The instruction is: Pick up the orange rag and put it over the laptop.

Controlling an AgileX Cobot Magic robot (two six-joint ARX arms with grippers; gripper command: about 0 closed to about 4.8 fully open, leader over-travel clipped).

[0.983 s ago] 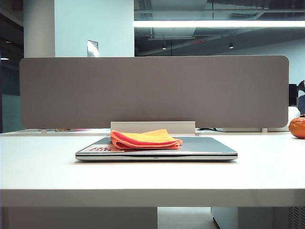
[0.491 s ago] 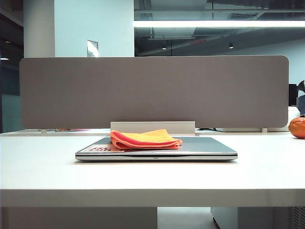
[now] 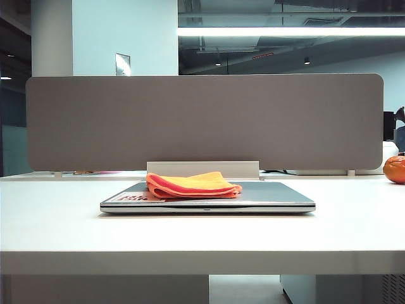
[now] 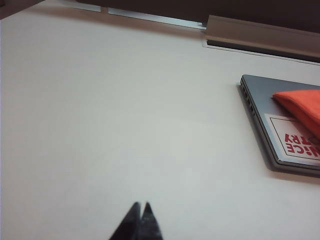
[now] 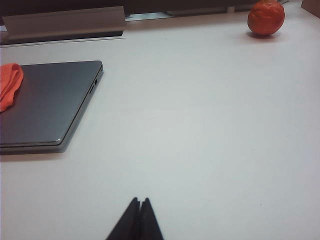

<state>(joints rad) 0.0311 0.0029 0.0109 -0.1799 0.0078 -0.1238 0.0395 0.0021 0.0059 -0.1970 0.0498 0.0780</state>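
Item: orange rag point(image 3: 192, 185), folded, lying on the closed lid of the laptop point(image 3: 278, 193), toward the lid's left half in the exterior view, its reddish stitched edges showing at the front fold; it covers part of the lid only, and the right part of the lid is bare. Item: laptop, thin, silver-grey, shut flat on the white table point(image 3: 202, 234), front edge toward the exterior camera; a white sticker with red print point(image 4: 296, 138) sits on the lid corner just beside the rag, partly overlapped by it. Item: left gripper point(image 4: 140, 212), seen in the left wrist view only, dark fingertips pressed together with no gap and nothing between them, over bare table well apart from the laptop's sticker corner. Item: right gripper point(image 5: 139, 206), seen in the right wrist view only, tips likewise clenched together and empty, over bare table well apart from the laptop's opposite side. Item: round glossy orange object point(image 5: 266, 17), on the table at its far right edge, well apart from the laptop. Item: grey divider panel point(image 3: 202, 120), upright behind the table.
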